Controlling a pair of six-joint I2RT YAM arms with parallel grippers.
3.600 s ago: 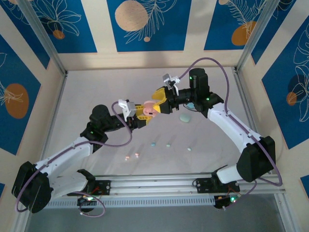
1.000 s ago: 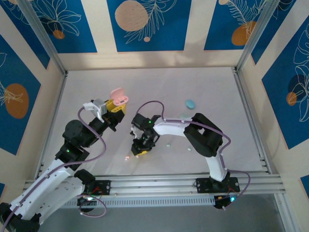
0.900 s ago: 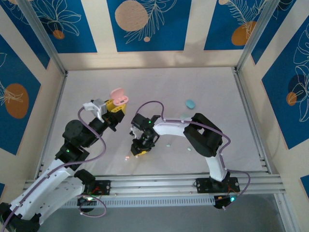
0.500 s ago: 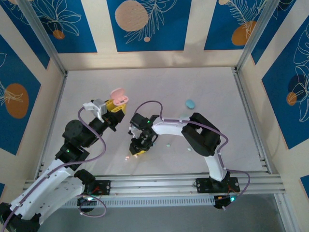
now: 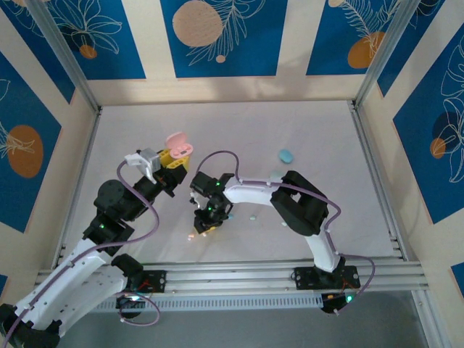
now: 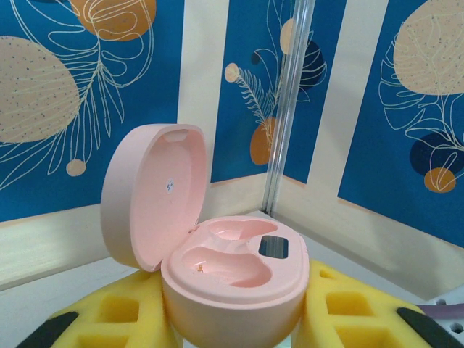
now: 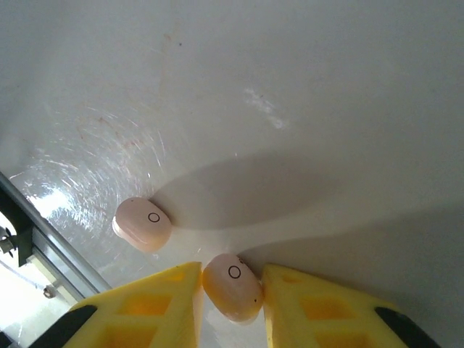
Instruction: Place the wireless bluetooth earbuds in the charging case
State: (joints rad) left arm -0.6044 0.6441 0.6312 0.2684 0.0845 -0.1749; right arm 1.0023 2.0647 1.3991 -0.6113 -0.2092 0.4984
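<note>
My left gripper (image 5: 174, 158) is held up at the left, shut on the open pink charging case (image 5: 177, 143). In the left wrist view the case (image 6: 235, 279) sits between the yellow fingers (image 6: 109, 312) with its lid (image 6: 148, 192) tipped back and both wells empty. My right gripper (image 5: 205, 225) points down at the table near the front. Its yellow pads (image 7: 319, 304) press on both sides of a pink earbud (image 7: 232, 285) lying on the table. A second pink earbud (image 7: 143, 223) lies free just to the left, also seen from above as a pink earbud (image 5: 191, 236).
A light blue case (image 5: 286, 155) lies at the back right, and a pale mint case (image 5: 276, 174) shows partly behind the right arm. Two small pale buds (image 5: 253, 217) (image 5: 284, 223) lie right of the gripper. The metal front rail (image 5: 239, 272) runs close by.
The two grippers, earlier together at mid-table by the pink case, have parted. Over the last second the right gripper crept left and lower onto the pink buds; the left arm stayed still.
</note>
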